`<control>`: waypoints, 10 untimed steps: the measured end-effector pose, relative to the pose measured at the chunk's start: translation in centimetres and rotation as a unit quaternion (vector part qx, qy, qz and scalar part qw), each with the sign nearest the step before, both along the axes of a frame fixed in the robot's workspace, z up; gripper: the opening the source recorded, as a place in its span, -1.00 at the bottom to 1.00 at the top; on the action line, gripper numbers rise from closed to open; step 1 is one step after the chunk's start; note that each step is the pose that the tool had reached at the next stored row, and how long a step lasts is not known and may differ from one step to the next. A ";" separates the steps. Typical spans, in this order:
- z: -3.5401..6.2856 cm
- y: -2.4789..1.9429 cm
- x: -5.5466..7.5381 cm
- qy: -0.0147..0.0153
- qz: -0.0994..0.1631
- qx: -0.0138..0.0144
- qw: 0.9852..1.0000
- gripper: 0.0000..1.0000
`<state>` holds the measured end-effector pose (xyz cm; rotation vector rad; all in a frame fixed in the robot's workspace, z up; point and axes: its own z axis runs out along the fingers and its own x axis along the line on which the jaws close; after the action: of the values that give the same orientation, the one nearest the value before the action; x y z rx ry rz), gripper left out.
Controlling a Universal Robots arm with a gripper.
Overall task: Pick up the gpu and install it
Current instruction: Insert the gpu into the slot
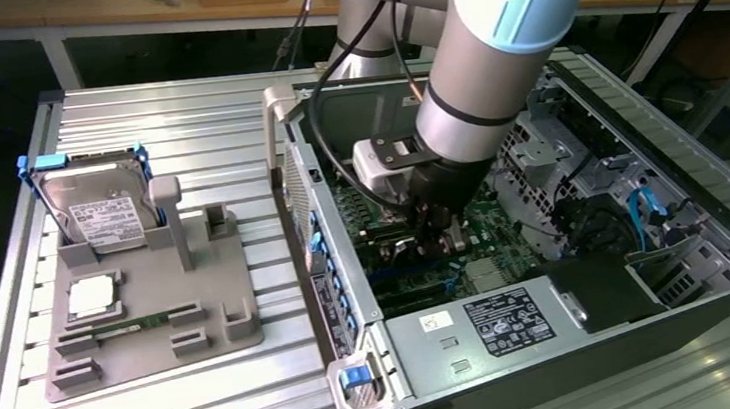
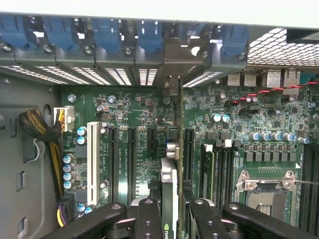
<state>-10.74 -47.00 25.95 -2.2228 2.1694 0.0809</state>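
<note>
I see the grey and light-blue robot arm point(image 1: 486, 62) reaching down into the open grey metal computer case point(image 1: 294, 186), which lies on its side on the ribbed aluminium table point(image 1: 155, 114) towards the exterior view's right. The black two-fingered gripper point(image 2: 172, 206) sits low inside the case, just above the green motherboard point(image 2: 149, 109). Its jaws are closed only part of the way, one black finger point(image 2: 148, 216) on each flat face of the thin black gpu point(image 2: 169, 181), so the card is clamped between them. In the wrist view the gpu stands edge-on as a narrow strip with a silvery section, running from the fingers towards the case wall that carries the row of blue plastic latches point(image 2: 107, 32). The card lies among the long black expansion slots point(image 2: 132, 157), with the white slot point(image 2: 92, 157) well off to one side and the metal-framed processor socket point(image 2: 264, 186) off to the other. I cannot tell whether its edge is seated in a slot. At the near end of the case is the grey power supply box with a black label point(image 1: 496, 317). Well apart, on the exterior view's left, a grey moulded fixture tray point(image 1: 152, 356) holds a silver labelled hard drive point(image 1: 98, 215) upright at its far end.
</note>
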 end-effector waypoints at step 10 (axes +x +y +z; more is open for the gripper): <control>0.01 -0.09 0.0 0.000 0.000 0.000 1.000 -0.47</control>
<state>-10.74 -47.09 25.95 -2.2229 2.1697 0.0808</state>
